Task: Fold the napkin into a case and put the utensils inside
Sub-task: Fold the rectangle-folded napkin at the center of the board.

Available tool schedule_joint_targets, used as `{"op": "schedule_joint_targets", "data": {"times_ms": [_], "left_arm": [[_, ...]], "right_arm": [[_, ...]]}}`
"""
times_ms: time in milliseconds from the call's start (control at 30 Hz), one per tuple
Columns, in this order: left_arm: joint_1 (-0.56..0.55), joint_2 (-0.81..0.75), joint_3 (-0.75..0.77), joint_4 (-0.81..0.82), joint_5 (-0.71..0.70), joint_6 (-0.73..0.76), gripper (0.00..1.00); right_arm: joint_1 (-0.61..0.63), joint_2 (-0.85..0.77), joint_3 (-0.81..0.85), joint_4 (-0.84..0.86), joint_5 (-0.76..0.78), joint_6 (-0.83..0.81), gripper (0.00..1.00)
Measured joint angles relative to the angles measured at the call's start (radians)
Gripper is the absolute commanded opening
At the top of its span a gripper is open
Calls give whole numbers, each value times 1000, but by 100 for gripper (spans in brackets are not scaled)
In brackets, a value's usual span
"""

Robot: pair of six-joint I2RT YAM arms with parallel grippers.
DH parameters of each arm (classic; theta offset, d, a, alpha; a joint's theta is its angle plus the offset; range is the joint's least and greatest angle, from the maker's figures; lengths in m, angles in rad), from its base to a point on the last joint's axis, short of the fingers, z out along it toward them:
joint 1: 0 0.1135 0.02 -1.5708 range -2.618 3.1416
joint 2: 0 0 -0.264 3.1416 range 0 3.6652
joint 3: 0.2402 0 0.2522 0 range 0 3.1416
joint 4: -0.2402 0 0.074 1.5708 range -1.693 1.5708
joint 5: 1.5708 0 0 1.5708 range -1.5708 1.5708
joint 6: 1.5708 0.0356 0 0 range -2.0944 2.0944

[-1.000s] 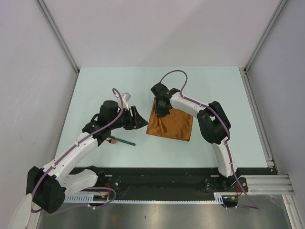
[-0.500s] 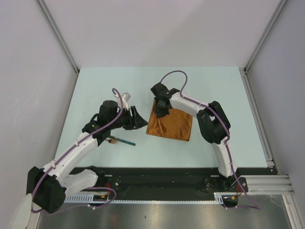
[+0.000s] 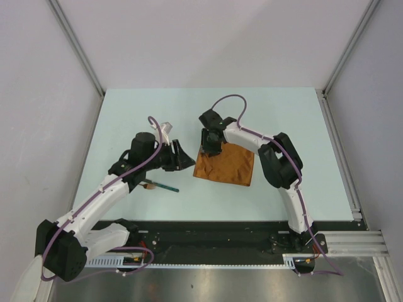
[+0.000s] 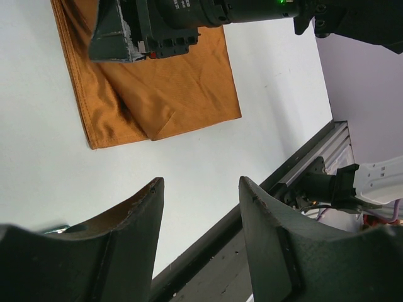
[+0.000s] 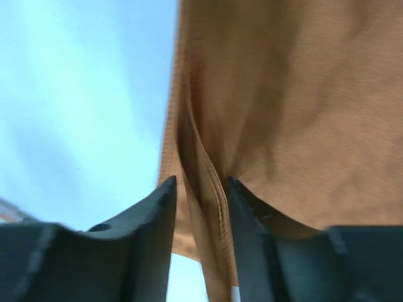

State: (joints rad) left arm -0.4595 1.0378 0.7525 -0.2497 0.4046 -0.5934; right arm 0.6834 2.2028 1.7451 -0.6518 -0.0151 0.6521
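Note:
The rust-orange napkin (image 3: 230, 165) lies folded in layers at the table's middle; it also shows in the left wrist view (image 4: 170, 94). My right gripper (image 3: 211, 148) is down at its left edge. In the right wrist view its jaws (image 5: 201, 182) stand partly open around a raised hemmed fold of the napkin (image 5: 283, 94), with a gap on the left side. My left gripper (image 3: 189, 158) is open and empty just left of the napkin, above bare table (image 4: 201, 182). A teal-handled utensil (image 3: 167, 187) and a wooden one with a brown end (image 3: 150, 185) lie beside the left forearm.
A black rail (image 3: 220, 236) runs along the table's near edge by the arm bases. Grey walls (image 3: 38, 94) close in the left, back and right sides. The right arm's elbow (image 3: 283, 163) hangs just right of the napkin.
The napkin's left part has settled flatter and its outline is more rectangular. My right gripper has shifted slightly at the left edge. The left arm has not moved.

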Motion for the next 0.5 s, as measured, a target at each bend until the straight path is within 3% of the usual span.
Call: {"op": "schedule_joint_targets", "data": {"times_ms": [67, 133, 167, 300, 400, 500], "left_arm": [[2, 0, 0, 0, 0, 1, 57], [4, 2, 0, 1, 3, 3, 57], [5, 6, 0, 2, 10, 6, 57], [4, 59, -1, 29, 27, 16, 60], [-18, 172, 7, 44, 23, 26, 56], [-61, 296, 28, 52, 17, 23, 52]], "right_arm": [[-8, -9, -15, 33, -52, 2, 50], [-33, -63, -115, 135, -161, 12, 61], [-50, -104, -182, 183, -212, 21, 62], [-174, -319, -452, 298, -356, 27, 61], [-254, -476, -563, 309, -328, -15, 56], [-252, -613, -691, 362, -324, -35, 48]]}}
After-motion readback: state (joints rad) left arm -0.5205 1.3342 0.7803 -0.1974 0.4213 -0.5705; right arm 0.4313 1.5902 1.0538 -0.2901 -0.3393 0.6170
